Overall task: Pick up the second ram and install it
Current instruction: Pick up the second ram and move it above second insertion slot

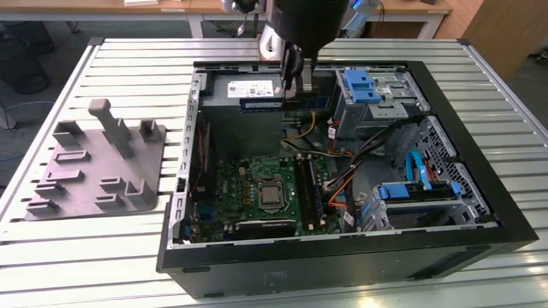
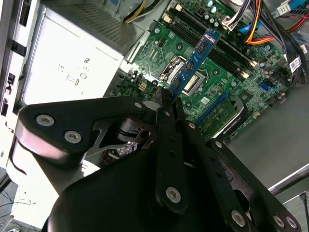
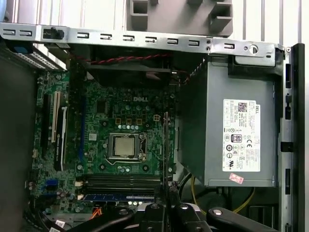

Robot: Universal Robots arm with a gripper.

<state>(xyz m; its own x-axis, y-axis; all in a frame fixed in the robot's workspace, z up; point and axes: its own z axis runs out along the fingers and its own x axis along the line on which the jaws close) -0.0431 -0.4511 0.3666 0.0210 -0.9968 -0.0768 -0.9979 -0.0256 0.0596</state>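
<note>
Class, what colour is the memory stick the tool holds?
Blue; the memory stick shows best in the second wrist view.

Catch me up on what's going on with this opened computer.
The arm's gripper is shut on the second ram, holding it in the air over the open computer case, near the power supply. The stick hangs above the motherboard and is not seated in any slot yet.

There was the slim, flat memory stick (image 2: 195, 60): dark board, black chips, pale bluish label. It was pinched in the gripper (image 1: 296, 96), level and on edge in the air, over the open computer case (image 1: 342, 260), not seated.
</note>
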